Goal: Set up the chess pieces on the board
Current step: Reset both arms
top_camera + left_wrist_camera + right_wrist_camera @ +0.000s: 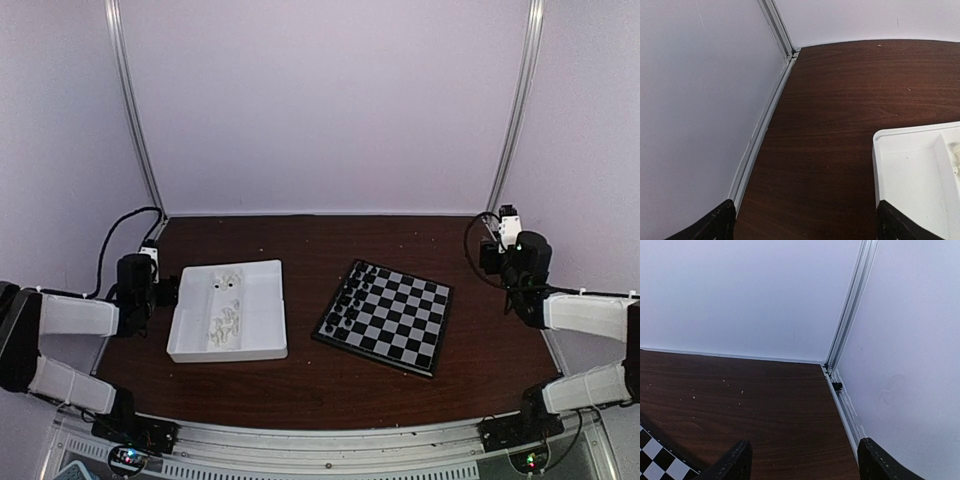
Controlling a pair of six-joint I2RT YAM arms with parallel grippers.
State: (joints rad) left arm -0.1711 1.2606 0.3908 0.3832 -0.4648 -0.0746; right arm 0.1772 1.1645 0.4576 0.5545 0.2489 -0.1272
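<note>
The board (392, 318), black and pale grey squares, lies right of centre on the brown table, turned slightly. Several black chess pieces (350, 297) stand along its left side. White chess pieces (228, 321) lie loose in a white divided tray (262, 310) left of the board. My left gripper (160, 290) hangs open and empty beside the tray's left wall; its wrist view shows bare table between the fingers (720, 225) and the tray corner (900, 150). My right gripper (496, 258) is open and empty off the board's far right corner (655, 460).
The white enclosure walls and their aluminium rails (762, 125) (845, 405) run close beside both grippers. A small black clip (837, 386) sits on the right rail. Bare brown table (300, 235) lies behind the tray and the board.
</note>
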